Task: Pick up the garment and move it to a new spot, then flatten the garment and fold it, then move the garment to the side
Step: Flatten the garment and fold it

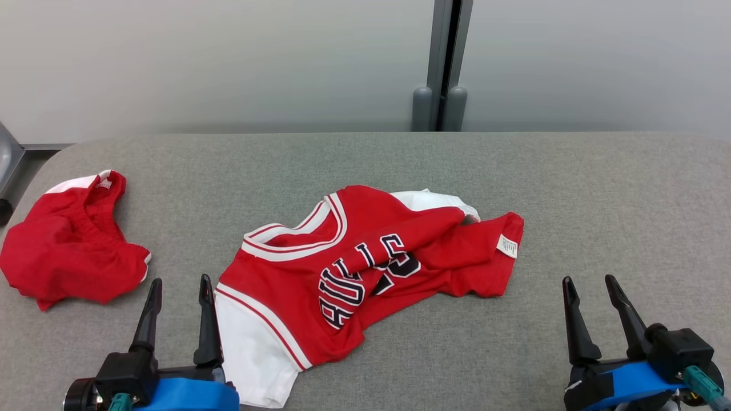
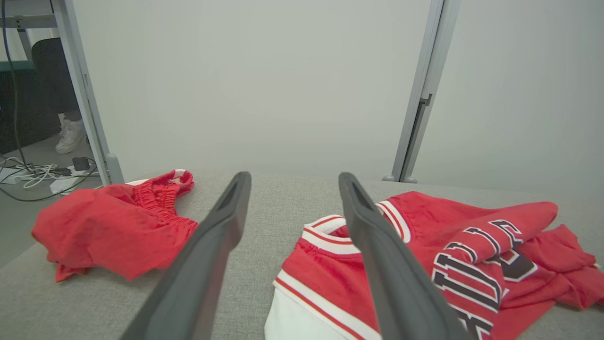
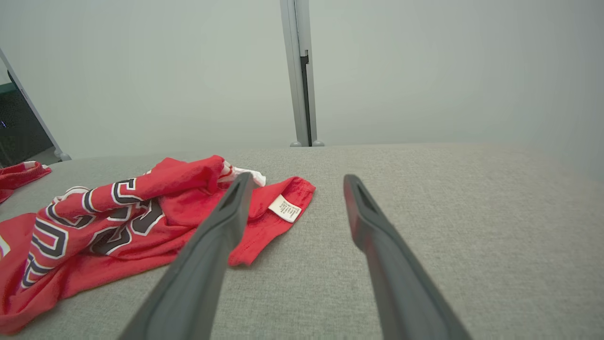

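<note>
Nearest, the left gripper [image 1: 180,279] and right gripper [image 1: 588,279] are held above the table, jaws spread and empty, flanking the work, likely ready to reach in. Between them the crumpled red jersey [image 1: 342,268] lies unfolded on the grey table [image 1: 571,188]; farther left, red shorts [image 1: 68,251] lie apart

A: How do the arms end?
B: Both the left gripper [image 1: 180,279] and right gripper [image 1: 588,279]: two long dark tapered fingers [image 1: 577,325], black bases [image 1: 677,345], blue wrist bands [image 1: 639,379].
A: Cables?
B: A teal plug [image 1: 699,381], perhaps a connector.
</note>
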